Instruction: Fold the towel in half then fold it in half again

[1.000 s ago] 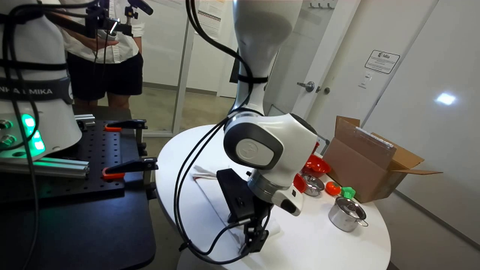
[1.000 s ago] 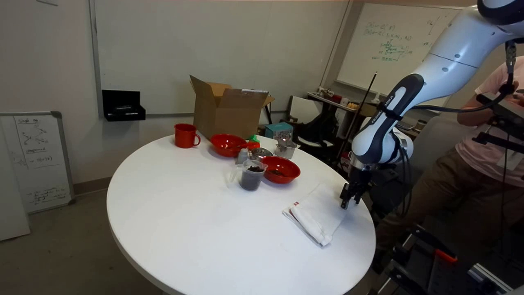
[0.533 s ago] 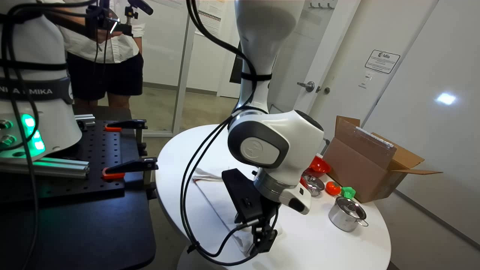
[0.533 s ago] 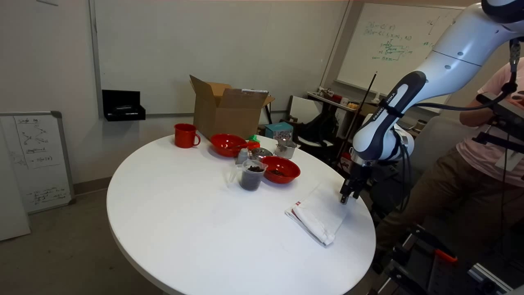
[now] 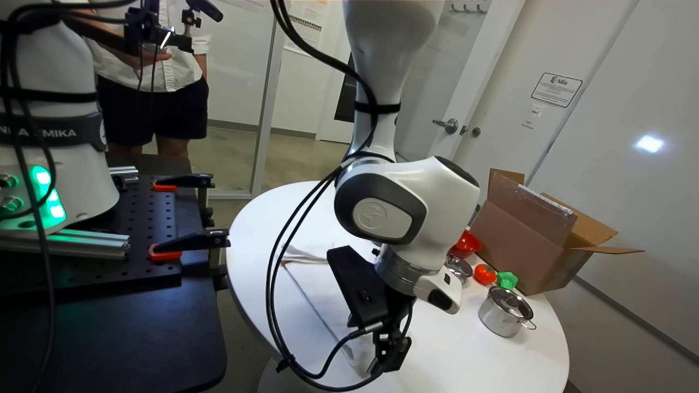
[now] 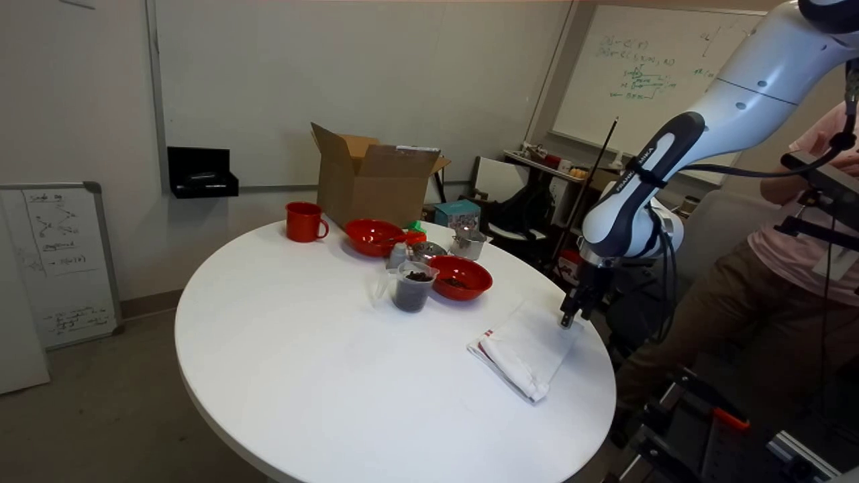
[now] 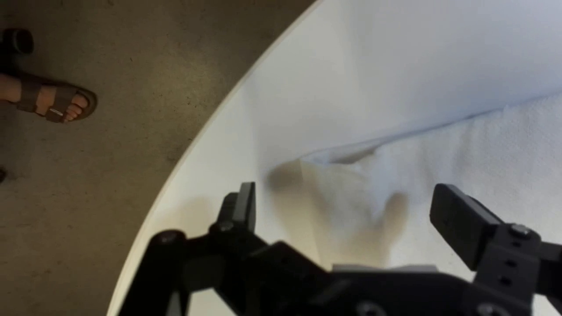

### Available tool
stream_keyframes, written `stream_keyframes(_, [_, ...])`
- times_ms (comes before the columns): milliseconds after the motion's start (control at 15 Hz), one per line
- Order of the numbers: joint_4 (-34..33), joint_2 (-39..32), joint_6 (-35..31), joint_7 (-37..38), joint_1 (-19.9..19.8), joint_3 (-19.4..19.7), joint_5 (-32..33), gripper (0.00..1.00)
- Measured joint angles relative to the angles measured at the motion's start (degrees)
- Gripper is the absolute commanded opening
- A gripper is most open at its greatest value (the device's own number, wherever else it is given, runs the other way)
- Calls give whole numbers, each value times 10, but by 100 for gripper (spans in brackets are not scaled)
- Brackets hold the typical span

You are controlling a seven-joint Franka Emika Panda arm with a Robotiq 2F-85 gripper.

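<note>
The towel point(image 6: 527, 349) lies folded on the round white table, with red stripes at one corner in an exterior view. Part of it also shows behind the arm's cables as a white towel point(image 5: 311, 273). My gripper point(image 6: 576, 320) is over the towel's end close to the table edge. In the wrist view the gripper point(image 7: 344, 191) stands open, its jaws wide apart and nothing held. One finger point(image 7: 245, 206) is above bare table beyond the towel's rumpled corner; the opposite finger point(image 7: 461, 219) is above the towel point(image 7: 505, 149). Whether the fingertips touch the cloth I cannot tell.
A red bowl point(image 6: 462, 278), a measuring cup point(image 6: 411, 292) with dark contents and a steel pot point(image 5: 505, 311) stand beyond the towel. Farther back are a red mug point(image 6: 304, 223) and a cardboard box point(image 6: 376, 181). The table edge point(image 7: 210, 118) curves close beside the gripper.
My gripper has moved a little along the towel's end, toward the bowls' side, still open. The towel has shifted very slightly rightward in an exterior view.
</note>
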State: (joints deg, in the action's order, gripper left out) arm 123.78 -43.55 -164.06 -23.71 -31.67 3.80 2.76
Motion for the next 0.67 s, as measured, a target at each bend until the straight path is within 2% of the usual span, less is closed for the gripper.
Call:
stream_keyframes(200, [0, 0, 0, 0, -12, -2, 0, 98])
stream_keyframes(267, [0, 0, 0, 0, -15, -3, 0, 74])
stream_keyframes(400, [0, 0, 0, 0, -19, -6, 0, 69])
stream_keyframes(667, [0, 0, 0, -1, -26, -15, 0, 42])
